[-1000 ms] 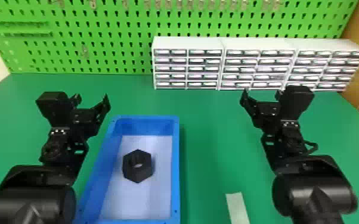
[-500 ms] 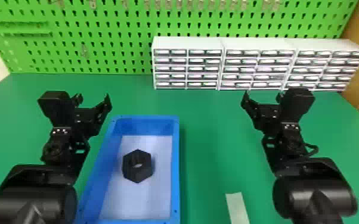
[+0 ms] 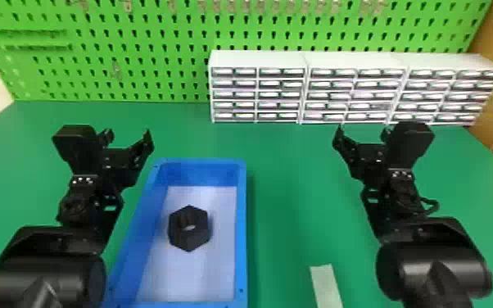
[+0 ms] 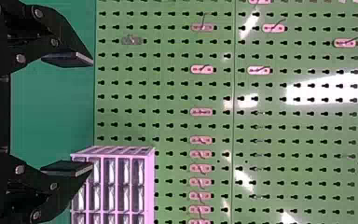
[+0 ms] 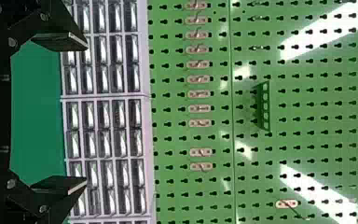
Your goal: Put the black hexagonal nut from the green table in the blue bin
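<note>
The black hexagonal nut (image 3: 200,235) lies in the blue bin (image 3: 240,229) — flat on the pale bottom, nearer the far end than the near one, and apart from the walls. In the head view, the left gripper (image 3: 129,138) is beside the bin's far left corner, its fingers (image 4: 67,58) spread apart. The right gripper (image 3: 362,138) is well to the right of the bin, its fingers (image 5: 63,41) likewise wide apart. White drawer units (image 3: 258,59) stand in a row at the back of the green counter (image 3: 286,172), before the green pegboard (image 3: 139,92). A pale strip (image 3: 326,284) — possibly tape — lies right of the bin.
</note>
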